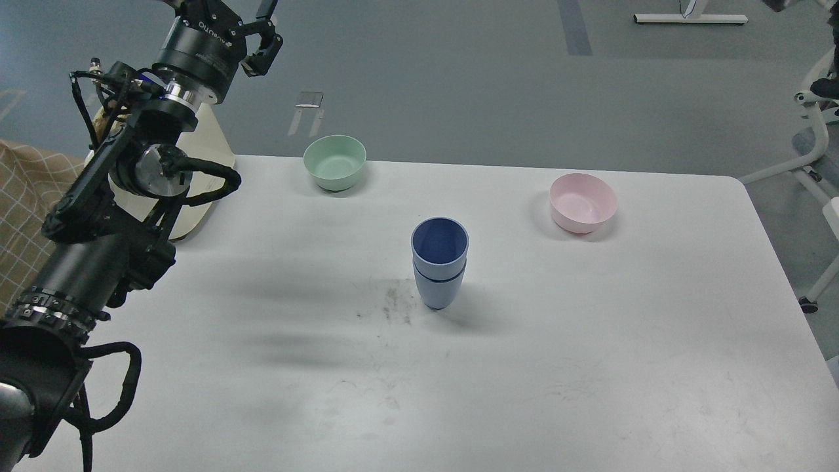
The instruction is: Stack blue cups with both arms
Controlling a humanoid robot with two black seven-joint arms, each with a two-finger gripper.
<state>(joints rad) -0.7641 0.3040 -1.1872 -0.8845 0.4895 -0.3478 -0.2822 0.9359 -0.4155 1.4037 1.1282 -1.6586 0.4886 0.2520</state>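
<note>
cups: the two blue cups [439, 262] are already nested, one inside the other, upright mid-table, so the stack looks done to me

left hand: [259, 36] raised at far left, well apart from the cups, fingers spread a bit and holding nothing, probably parked out of the way

right hand: not in the shot, can't say anything about it

bowls: green bowl [334, 162] far left of the stack, pink bowl [583, 202] off to the right, both clear of the cups

table: white table [590, 367], scuffed just left of the stack
</note>
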